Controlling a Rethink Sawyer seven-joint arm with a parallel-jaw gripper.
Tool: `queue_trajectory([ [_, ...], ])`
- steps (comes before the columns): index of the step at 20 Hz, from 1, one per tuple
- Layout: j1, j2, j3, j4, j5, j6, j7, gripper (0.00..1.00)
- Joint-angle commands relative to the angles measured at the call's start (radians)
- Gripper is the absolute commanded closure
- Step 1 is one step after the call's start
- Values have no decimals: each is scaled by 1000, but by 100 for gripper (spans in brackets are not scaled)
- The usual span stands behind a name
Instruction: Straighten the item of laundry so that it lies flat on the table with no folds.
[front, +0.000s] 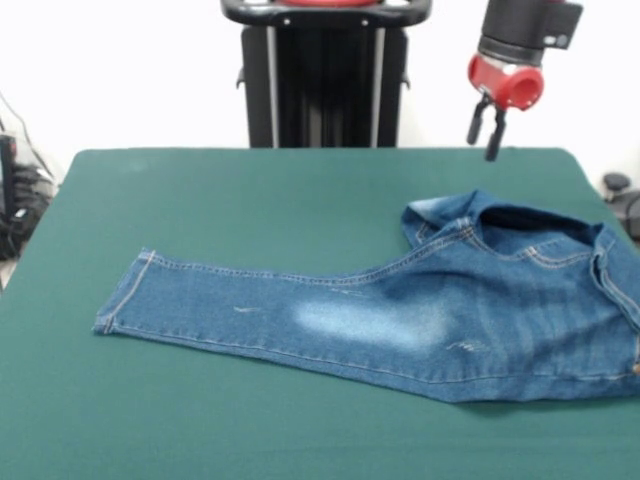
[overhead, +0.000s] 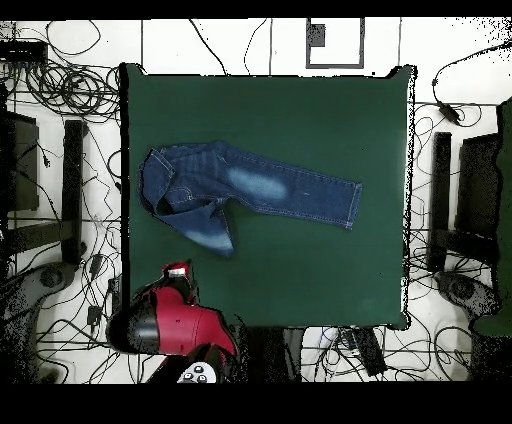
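- In the front view the jeans (front: 430, 315) run off the right edge, so the waist end is cut off there; the overhead view shows the whole garment (overhead: 240, 190).
- From above, the arm's red body covers the gripper, so only the front view shows it.
- The gripper (front: 486, 128) hangs raised above the table's (front: 250, 200) far right part, apart from the jeans, its two dark fingers spread apart and holding nothing.
- The jeans lie across most of the table's width in the front view. One leg stretches flat leftward with a pale faded patch; the other is folded over near the waist.
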Motion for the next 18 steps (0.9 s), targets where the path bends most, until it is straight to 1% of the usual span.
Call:
queue_trajectory([
  [1,-14,2,154,56,100,103,170,0],
  [3,-30,4,181,65,110,86,174,0],
  [6,-25,17,184,60,132,84,180,0],
  [9,-30,48,209,50,156,61,188,0],
  [13,-62,86,256,54,174,16,192,0],
  [18,-73,141,267,33,178,-31,180,0],
])
